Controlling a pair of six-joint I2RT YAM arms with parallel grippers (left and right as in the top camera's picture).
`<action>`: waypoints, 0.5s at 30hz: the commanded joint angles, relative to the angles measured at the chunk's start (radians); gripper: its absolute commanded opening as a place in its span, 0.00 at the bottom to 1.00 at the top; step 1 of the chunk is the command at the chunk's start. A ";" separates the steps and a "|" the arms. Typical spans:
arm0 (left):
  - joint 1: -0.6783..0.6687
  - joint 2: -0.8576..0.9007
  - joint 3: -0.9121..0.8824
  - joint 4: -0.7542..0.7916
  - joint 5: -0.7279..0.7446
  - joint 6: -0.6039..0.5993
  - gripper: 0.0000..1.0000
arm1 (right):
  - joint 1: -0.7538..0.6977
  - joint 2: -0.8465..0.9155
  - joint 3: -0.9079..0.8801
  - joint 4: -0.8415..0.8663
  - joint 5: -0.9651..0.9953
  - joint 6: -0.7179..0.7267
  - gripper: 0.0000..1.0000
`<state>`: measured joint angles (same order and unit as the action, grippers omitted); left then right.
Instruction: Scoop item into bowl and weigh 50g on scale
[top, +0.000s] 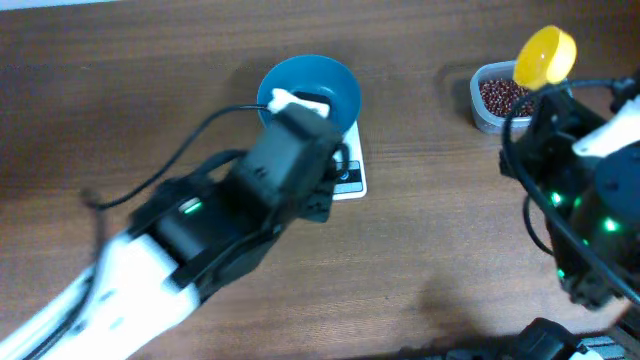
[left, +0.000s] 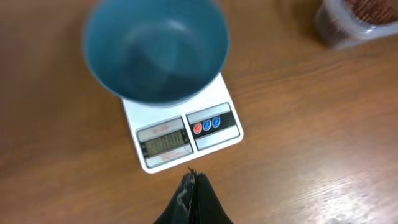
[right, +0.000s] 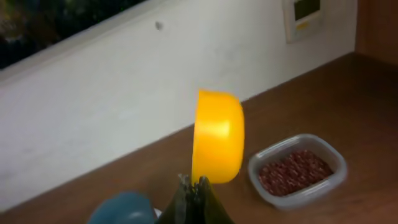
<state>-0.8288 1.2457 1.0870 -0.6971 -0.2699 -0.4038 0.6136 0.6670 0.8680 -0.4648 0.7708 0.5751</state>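
The teal bowl (left: 155, 56) (top: 335, 85) stands on the white scale (left: 186, 134) (top: 352, 182), and nothing shows inside it. My left gripper (left: 194, 180) is shut and holds nothing; it hovers just short of the scale's display edge. The red-brown beans (right: 292, 171) (top: 503, 95) lie in a clear tub (right: 298, 198) at the back right. My right gripper (right: 194, 182) is shut on the handle of a yellow scoop (right: 217, 137) (top: 545, 55). The scoop is raised on its side above the tub. What it contains is hidden.
A white wall with a small panel (right: 303, 15) runs behind the table's far edge. The left arm's black cable (top: 185, 140) loops over the table to the left of the bowl. A corner of the bowl (right: 121, 208) shows at the lower left of the right wrist view.
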 joint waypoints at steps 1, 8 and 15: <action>0.002 -0.131 -0.003 -0.055 -0.087 0.043 0.00 | -0.006 0.081 0.021 0.128 0.027 -0.035 0.04; 0.081 -0.252 -0.002 -0.213 -0.084 0.040 0.00 | -0.112 0.323 0.042 0.503 0.010 -0.125 0.04; 0.215 -0.253 0.002 -0.304 0.000 0.065 0.00 | -0.223 0.372 0.074 0.502 -0.064 -0.035 0.04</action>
<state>-0.6537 1.0012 1.0863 -0.9852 -0.3241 -0.3744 0.4263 1.0481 0.9070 0.0311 0.7277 0.4946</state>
